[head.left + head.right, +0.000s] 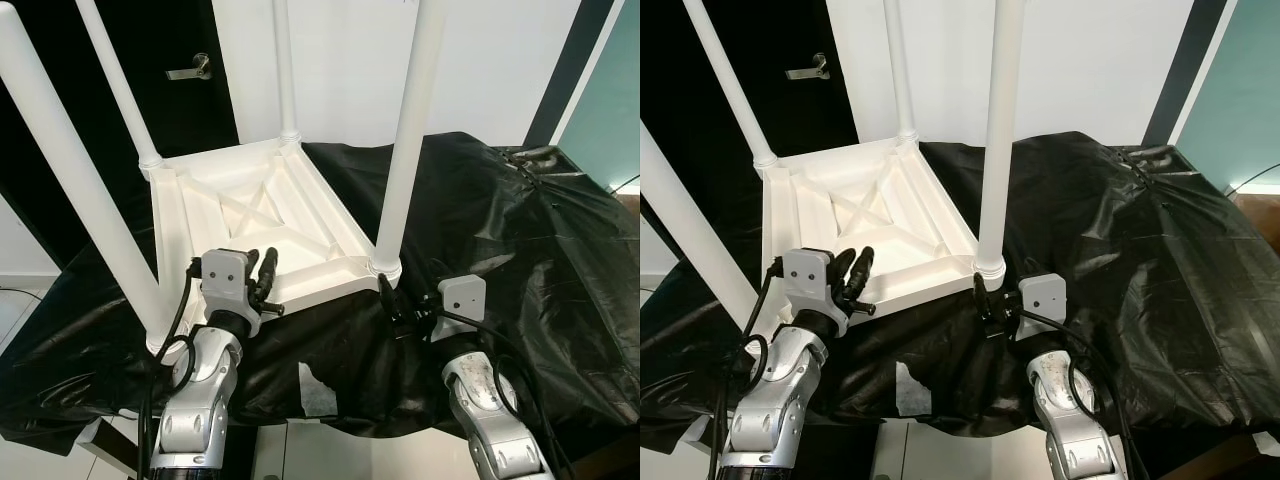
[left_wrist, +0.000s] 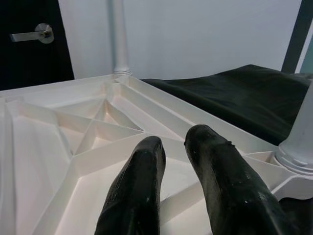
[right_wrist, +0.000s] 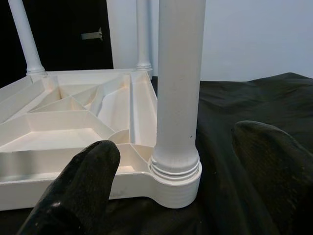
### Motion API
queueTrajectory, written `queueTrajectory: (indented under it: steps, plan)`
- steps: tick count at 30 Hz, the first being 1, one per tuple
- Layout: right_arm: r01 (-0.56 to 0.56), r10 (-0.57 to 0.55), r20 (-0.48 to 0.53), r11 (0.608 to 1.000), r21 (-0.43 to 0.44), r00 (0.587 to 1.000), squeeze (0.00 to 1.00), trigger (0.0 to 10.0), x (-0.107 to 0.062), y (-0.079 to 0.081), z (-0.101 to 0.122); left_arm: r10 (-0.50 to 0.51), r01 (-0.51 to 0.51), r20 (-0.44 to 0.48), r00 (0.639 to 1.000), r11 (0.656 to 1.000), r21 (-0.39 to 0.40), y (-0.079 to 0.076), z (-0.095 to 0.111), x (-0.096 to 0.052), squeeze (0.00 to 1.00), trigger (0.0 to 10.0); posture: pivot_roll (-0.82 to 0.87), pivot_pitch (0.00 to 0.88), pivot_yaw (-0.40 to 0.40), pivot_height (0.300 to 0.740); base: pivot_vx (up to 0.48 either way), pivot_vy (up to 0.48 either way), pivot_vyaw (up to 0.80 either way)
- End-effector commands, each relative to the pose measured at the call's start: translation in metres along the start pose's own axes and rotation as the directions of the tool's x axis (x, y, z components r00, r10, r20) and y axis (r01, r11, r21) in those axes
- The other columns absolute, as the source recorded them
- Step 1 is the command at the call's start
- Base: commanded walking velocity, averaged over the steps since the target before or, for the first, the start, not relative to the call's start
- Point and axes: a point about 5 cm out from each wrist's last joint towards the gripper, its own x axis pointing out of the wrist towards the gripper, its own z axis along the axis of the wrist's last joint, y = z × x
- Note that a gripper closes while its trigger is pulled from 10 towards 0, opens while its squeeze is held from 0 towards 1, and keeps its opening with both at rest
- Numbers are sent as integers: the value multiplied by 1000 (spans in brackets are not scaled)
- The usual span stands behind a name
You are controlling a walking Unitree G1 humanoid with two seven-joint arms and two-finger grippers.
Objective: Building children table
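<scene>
Upturned white plastic children's table (image 1: pixel 255 215), set on a worktop draped in crinkled, glossy black sheeting (image 1: pixel 520 250); ribbed underside up, diagonal braces crossing at the middle. Four smooth round legs standing in ringed corner sockets: near-left leg (image 1: pixel 80 180), far-left leg (image 1: pixel 118 85), far-right leg (image 1: pixel 285 65), near-right leg (image 1: pixel 408 140).

Left pincer (image 1: pixel 266 274) at the table's near edge, over the ribbed underside; two black fingers (image 2: pixel 134 191) pressed nearly together with a narrow gap, nothing pinched. Left wrist view adds close detail of the triangular cells.

Right pincer (image 1: pixel 392 298) just beside the base of the near-right leg; whether touching it cannot be told. Right wrist view adds what the head views hide: fingers spread wide, one (image 3: pixel 78 196) on either side of the leg's threaded socket (image 3: pixel 176 178), leg between them, no contact seen.

White paper scrap (image 1: pixel 318 390) on the sheeting's near edge, between the silver arms.

Behind: black door with metal lever handle (image 1: pixel 190 70) at left, white wall at centre, black trim and teal panel (image 1: pixel 610 110) at right.
</scene>
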Motion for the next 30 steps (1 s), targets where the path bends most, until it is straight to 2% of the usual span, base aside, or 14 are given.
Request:
queueTrajectory:
  steps: [1,30]
  plan:
    - [10,-10,-8,1000,-5,1000,0,10000,0,-3,-2,21,-21,16,1000,1000,-2,1,3,0,0,10000,57,0,28,740,0,0,0]
    - [2,-2,-8,1000,-5,1000,0,10000,1,-1,-2,9,-9,-13,1000,1000,-18,-1,0,0,0,10000,59,0,25,740,-17,0,0]
